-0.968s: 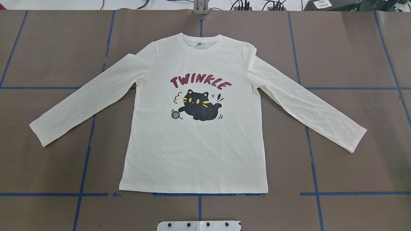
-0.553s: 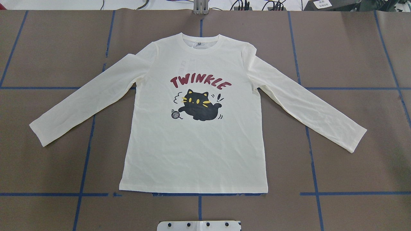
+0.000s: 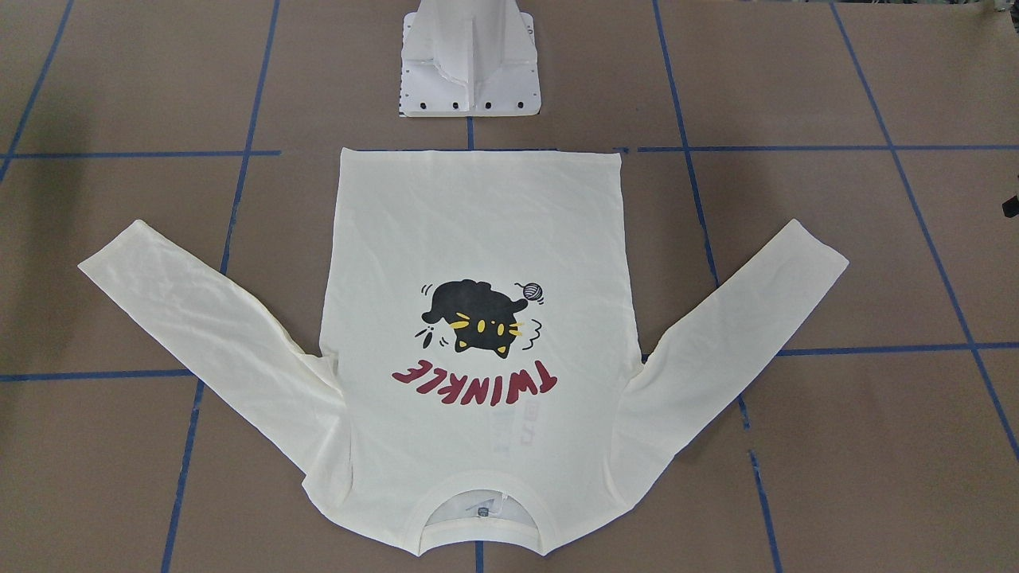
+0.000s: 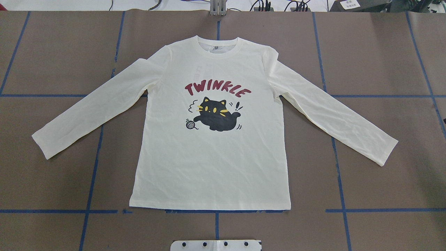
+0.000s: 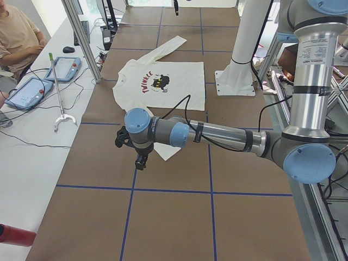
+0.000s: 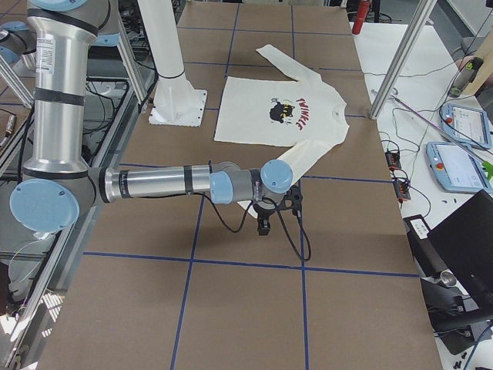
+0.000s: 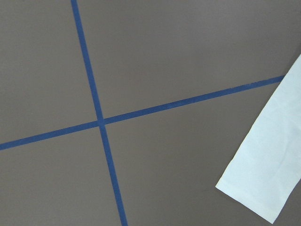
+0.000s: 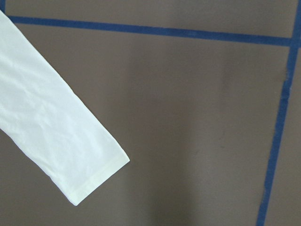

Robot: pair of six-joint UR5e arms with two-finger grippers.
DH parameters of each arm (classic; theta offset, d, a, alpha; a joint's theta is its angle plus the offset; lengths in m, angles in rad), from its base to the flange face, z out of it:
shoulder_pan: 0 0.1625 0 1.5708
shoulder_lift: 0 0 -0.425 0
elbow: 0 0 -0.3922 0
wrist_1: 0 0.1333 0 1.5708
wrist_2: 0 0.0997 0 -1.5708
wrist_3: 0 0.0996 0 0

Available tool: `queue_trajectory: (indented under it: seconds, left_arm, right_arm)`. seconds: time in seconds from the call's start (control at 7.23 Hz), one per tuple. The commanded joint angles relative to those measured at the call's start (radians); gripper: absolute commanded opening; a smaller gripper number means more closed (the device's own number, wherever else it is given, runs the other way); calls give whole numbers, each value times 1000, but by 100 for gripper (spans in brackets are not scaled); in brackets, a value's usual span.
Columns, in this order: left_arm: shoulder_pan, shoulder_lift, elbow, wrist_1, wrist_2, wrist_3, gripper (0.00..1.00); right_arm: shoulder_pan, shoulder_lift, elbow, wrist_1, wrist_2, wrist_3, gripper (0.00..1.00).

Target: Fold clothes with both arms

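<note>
the shirt (image 4: pixel 209 167) lies flat with sleeves spread so both arms can fold it, but i cannot tell if the left gripper (image 5: pixel 140 161) or right gripper (image 6: pixel 264 226) is open

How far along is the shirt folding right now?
Nothing is folded yet. The shirt lies flat, print up, both sleeves spread wide. The left arm and right arm each hang above the table beyond a sleeve end; the wrist cameras show the left cuff and right cuff untouched. Whether either pincer is open cannot be told. Every fold is left.
</note>
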Motion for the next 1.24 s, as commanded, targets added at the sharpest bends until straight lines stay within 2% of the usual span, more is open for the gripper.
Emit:
queue_trajectory:
  seconds: [0.0,0.14,0.28,0.69,0.97,1.11]
  left_arm:
    - [2,0,-1,-2,-6,0,100]
    - [2,0,0,-2,-8,-1,100]
    - [3,0,-3,-4,-6,-32,100]
    - [3,0,0,-10,-6,-38,100]
    - [3,-1,-1,-10,-6,-37,100]
    - [3,0,-3,-10,-6,-37,100]
  right_arm:
    - [-107,-32,-4,144,-54,58,100]
    - [-170,-32,-12,159,-76,93,100]
    - [-173,-25,-66,169,-82,107,100]
    - [-230,40,-108,210,-87,385,98]
    - [-282,48,-236,467,-90,492,96]
    - [-296,52,-281,551,-91,577,92]
